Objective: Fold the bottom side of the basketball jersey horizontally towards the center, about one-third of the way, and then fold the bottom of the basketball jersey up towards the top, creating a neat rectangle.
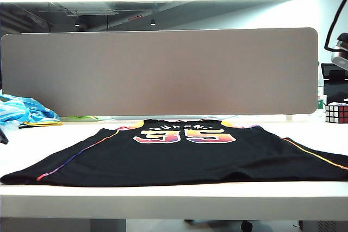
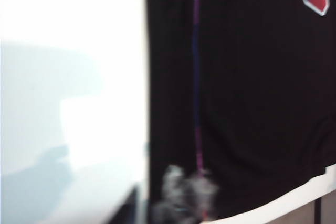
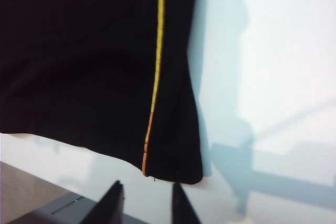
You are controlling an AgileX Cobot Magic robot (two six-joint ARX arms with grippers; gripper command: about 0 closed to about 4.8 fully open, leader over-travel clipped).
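Jersey [image 1: 179, 156] lies flat, hem along the table's near edge.
Right gripper [image 3: 145, 203], fingers apart and empty, hovers at the hem corner; left gripper [image 2: 184, 200] is too blurred to tell.

White table [image 1: 163, 196] carries the flat black basketball jersey [image 1: 179, 158]; blue cloth [image 1: 24, 111]; puzzle cube [image 1: 336, 112].

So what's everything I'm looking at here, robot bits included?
basketball jersey: one, black with red-orange-yellow numbers and thin rainbow side stripes, spread flat across the middle of the table.
table: one, white, under the jersey.
crumpled cloth: one, light blue with yellow trim, far left of the table.
puzzle cube: one, multicoloured, far right.
partition panel: one, grey-beige, behind the table.
left gripper: one, blurred, over the jersey's purple-striped hem corner.
right gripper: one, black fingers apart, beside the yellow-striped hem corner, holding nothing.
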